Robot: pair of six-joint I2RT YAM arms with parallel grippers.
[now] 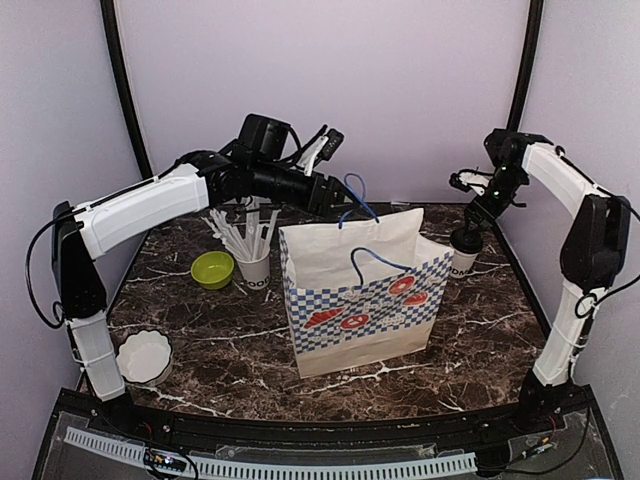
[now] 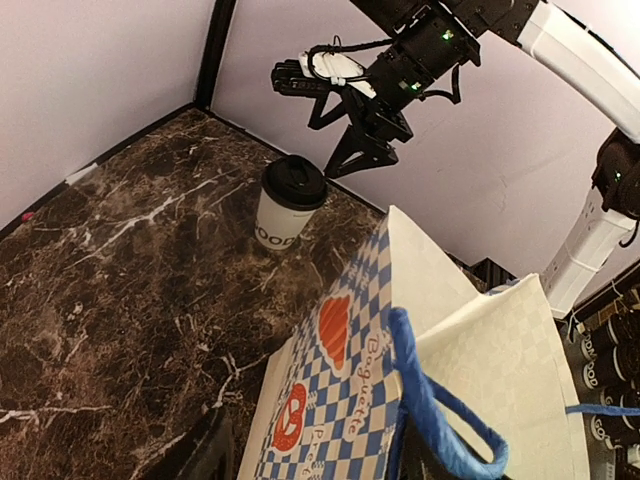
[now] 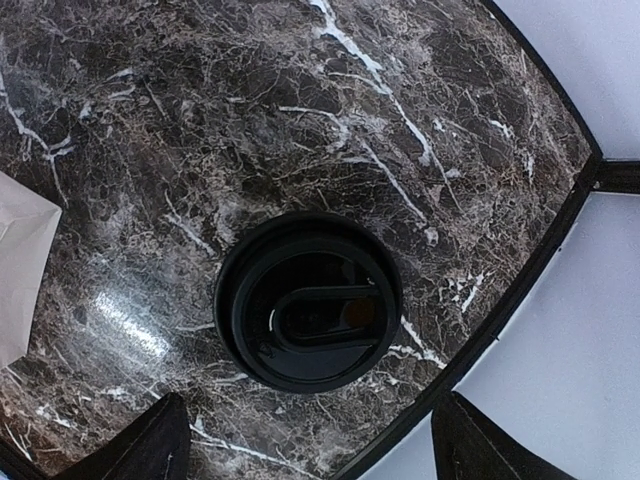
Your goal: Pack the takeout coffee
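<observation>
Nearest you, in the lower left of the top view, a white dish [image 1: 143, 357] sits on the table [image 1: 200, 400], clear of the work. The bag [image 1: 355, 300] stands upright at centre. Your left gripper [image 1: 335, 192] reaches over its far rim by the blue handle [image 1: 358, 195]. The wrist view shows only one finger [image 2: 205, 450] low in the frame, but the gripper is opening and has hold of nothing. Beyond, at upper right, one cup [image 1: 463, 252] stands on the table near the bag's right side, close to the far corner, with its black lid [image 3: 308, 302] on. A second cup stands to the left of the bag. Your right gripper [image 2: 362, 152] hangs straight above the lid, fingers spread wider than the lid and holding nothing. The danger lies in the descent: close too high and you catch only the lid, which may pop off; squeeze too hard lower down and the paper wall may buckle. Come in off-centre and one finger could push the cup over toward the table's rim. On the carry, watch the bag's mouth — if it sags or the handle loops across it, the cup may snag the rim and tip the bag.
</observation>
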